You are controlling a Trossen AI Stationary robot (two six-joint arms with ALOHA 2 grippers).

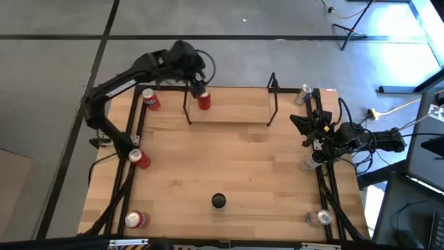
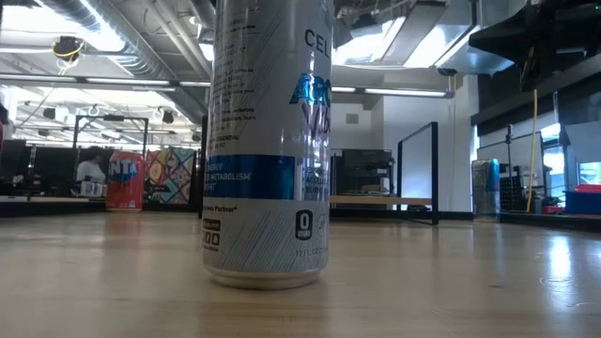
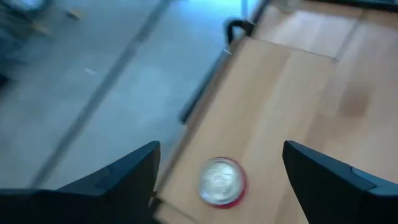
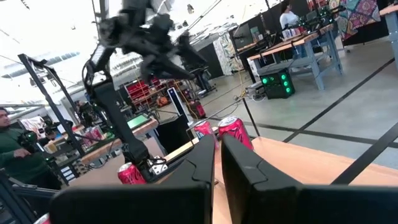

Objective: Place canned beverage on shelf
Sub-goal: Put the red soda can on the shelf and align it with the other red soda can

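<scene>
A red can stands upright on the left end of the shelf, a low light-wood board with black wire frames at both ends, at the table's far side. My left gripper hovers just above the can, open. In the left wrist view the can's silver top shows below and between the spread fingers, apart from them. My right gripper is shut and empty at the table's right edge; its closed fingers show in the right wrist view.
Red cans stand along the left edge. Silver cans stand along the right edge. A tall white can stands near the front middle and fills the low view.
</scene>
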